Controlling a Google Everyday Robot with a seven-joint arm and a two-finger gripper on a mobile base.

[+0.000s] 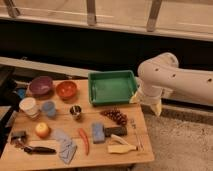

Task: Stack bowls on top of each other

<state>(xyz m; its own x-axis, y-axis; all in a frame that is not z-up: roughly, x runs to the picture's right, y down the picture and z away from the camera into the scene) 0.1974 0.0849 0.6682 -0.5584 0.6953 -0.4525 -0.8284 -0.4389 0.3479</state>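
The dark purple bowl [41, 85] sits at the table's back left. The orange-red bowl [66, 89] stands just to its right, the rims close together; I cannot tell if they touch. Both are upright and empty. My gripper [145, 103] hangs from the white arm [170, 80] off the table's right edge, beside the green tray and far from both bowls. Its yellowish fingertips [155, 108] point down, with nothing seen between them.
A green tray [112, 86] stands at the table's back right. A white cup [28, 106], a blue cup [48, 108], a small metal cup [75, 112], grapes [116, 117], an apple [42, 130], a red chilli [84, 141] and several tools lie on the wooden table [80, 157].
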